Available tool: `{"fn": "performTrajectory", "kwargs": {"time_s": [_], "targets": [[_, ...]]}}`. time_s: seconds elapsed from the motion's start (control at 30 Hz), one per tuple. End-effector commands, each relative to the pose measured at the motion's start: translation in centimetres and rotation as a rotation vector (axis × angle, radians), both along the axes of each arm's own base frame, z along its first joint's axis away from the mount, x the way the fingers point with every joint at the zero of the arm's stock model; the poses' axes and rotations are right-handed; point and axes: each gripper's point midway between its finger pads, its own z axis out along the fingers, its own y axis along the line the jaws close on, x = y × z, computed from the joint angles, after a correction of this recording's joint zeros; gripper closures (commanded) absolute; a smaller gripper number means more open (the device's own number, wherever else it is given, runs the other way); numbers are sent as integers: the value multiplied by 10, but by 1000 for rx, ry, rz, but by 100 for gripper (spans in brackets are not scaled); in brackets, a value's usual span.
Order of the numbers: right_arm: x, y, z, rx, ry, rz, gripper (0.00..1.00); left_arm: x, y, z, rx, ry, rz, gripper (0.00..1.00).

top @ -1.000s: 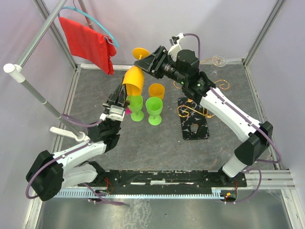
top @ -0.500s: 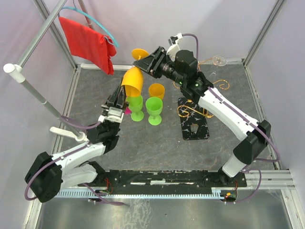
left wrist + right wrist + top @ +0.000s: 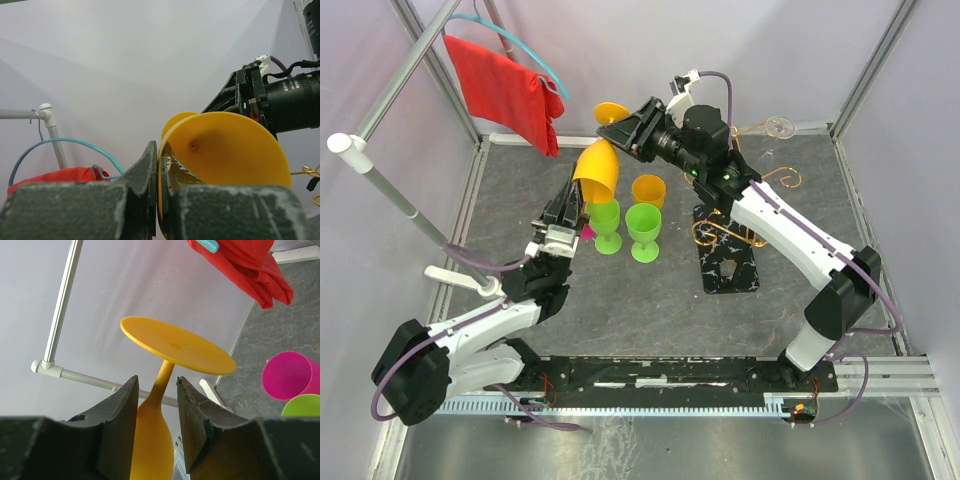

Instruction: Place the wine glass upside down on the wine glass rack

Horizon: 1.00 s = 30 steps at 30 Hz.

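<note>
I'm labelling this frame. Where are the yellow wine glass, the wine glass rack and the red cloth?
yellow wine glass (image 3: 598,168), top external view, on its bowl.
wine glass rack (image 3: 728,268), top external view, on its black base.
red cloth (image 3: 505,88), top external view, mid-fabric.

Right end effector (image 3: 628,126) shifted left, wine glass (image 3: 597,166) lifted slightly

Smooth, matt yellow plastic: the wine glass (image 3: 175,346), framed by the right gripper's (image 3: 156,385) dull black, scuffed fingers (image 3: 117,420). Beyond its tips hangs soft red cloth (image 3: 250,265); below the gripper, the wine glass rack (image 3: 730,255) shows glossy gold wire on a black, white-veined base.
</note>
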Motion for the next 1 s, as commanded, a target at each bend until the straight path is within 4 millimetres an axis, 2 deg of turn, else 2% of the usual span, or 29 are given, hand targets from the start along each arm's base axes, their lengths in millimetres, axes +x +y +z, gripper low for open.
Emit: {"fn": "performTrajectory", "kwargs": {"time_s": [0.0, 0.23, 0.43, 0.5, 0.53, 0.57, 0.7, 0.87, 0.97], "targets": [[-9, 7, 28, 48, -59, 37, 57, -13, 8, 15, -60, -74, -7, 97], [-11, 7, 28, 45, -67, 49, 74, -11, 6, 13, -59, -66, -12, 97], [-10, 4, 24, 3, -80, 33, 98, -11, 8, 10, -59, -47, -10, 94], [-9, 0, 23, -26, -95, 13, 99, -11, 8, 6, -52, -34, -9, 84], [-8, -4, 23, -49, -109, -5, 99, -10, 9, 3, -45, -23, -5, 74], [-8, -6, 24, -60, -116, -14, 99, -11, 10, 2, -44, -19, -4, 70], [-5, -20, 34, -127, -179, -76, 99, -11, 11, -18, -3, 26, 2, 41], [3, -39, 48, -210, -253, -131, 99, -16, 21, -53, 22, 108, 3, 26], [10, -56, 56, -258, -300, -172, 99, -22, 27, -65, 26, 145, -4, 22]]}}
